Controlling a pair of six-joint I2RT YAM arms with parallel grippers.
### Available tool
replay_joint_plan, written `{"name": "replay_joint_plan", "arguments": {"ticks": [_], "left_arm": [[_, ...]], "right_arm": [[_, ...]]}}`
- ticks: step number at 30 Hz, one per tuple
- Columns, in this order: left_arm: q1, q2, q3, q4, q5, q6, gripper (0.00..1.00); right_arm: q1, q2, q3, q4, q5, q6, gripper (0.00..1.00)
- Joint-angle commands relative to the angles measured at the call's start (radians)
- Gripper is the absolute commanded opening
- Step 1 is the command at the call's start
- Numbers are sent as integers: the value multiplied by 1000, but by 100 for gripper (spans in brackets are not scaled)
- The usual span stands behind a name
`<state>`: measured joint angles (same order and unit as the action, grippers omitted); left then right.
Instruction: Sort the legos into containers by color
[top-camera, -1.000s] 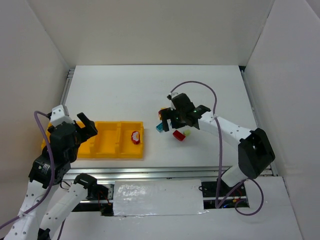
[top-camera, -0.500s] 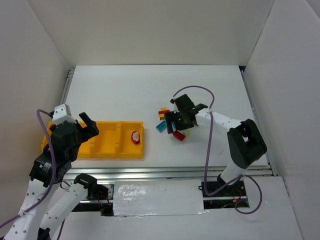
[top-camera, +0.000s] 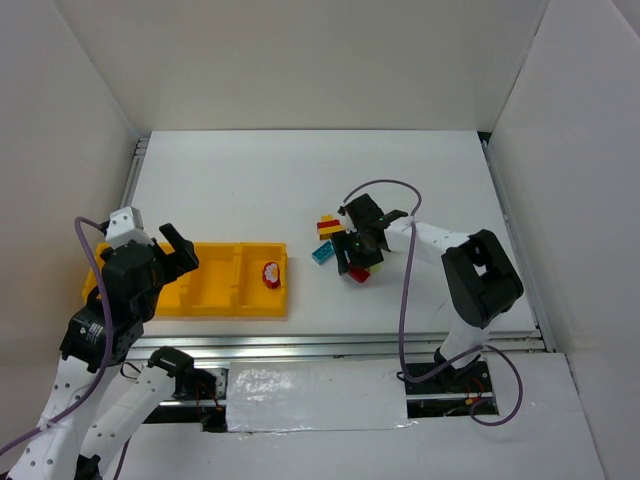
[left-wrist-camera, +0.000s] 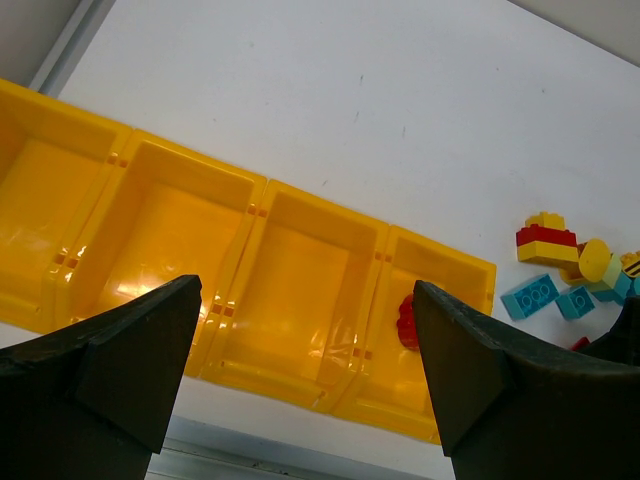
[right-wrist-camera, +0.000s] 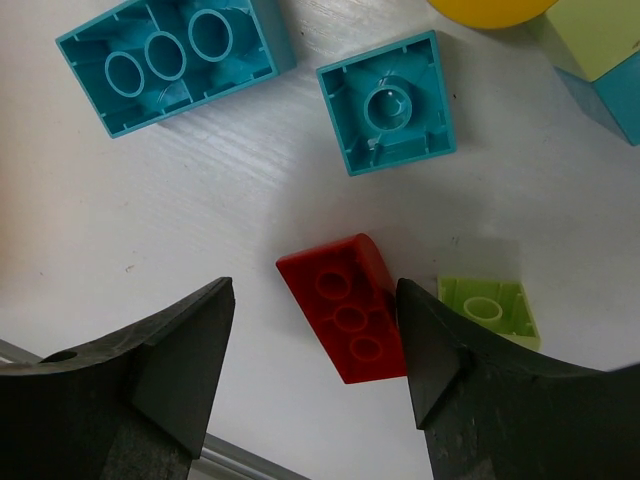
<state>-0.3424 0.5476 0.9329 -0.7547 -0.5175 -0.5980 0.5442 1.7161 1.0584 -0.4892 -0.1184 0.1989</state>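
Note:
The legos lie in a small pile right of the tray: a red brick (right-wrist-camera: 345, 320), two upturned teal bricks (right-wrist-camera: 175, 60) (right-wrist-camera: 388, 105), a light green brick (right-wrist-camera: 488, 310) and a yellow piece (right-wrist-camera: 490, 8). My right gripper (right-wrist-camera: 315, 300) is open and low over the table, straddling the red brick (top-camera: 358, 274); its right finger touches the brick's edge and its left finger is apart. The containers are one yellow four-compartment tray (top-camera: 215, 300). A red piece (left-wrist-camera: 406, 322) lies in the rightmost compartment. My left gripper (left-wrist-camera: 305, 370) is open and empty above the tray.
A red-and-yellow stack (left-wrist-camera: 546, 240) and a teal brick (left-wrist-camera: 530, 296) lie at the pile's left side. The table's metal front rail (top-camera: 320, 345) runs just below the tray. White walls enclose the table on three sides.
My right gripper has come down and toward the near edge, from above the pile to around the red brick. The left arm has barely moved.

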Motion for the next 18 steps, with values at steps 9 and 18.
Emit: {"name": "replay_joint_plan", "arguments": {"ticks": [9,18], "left_arm": [[5,6,-2,40,7,27,99],[5,2,-2,41,7,29,99]], "right_arm": [[11,14,43,-38,23,20,71],[16,57,74,-61,51,31,55]]}}
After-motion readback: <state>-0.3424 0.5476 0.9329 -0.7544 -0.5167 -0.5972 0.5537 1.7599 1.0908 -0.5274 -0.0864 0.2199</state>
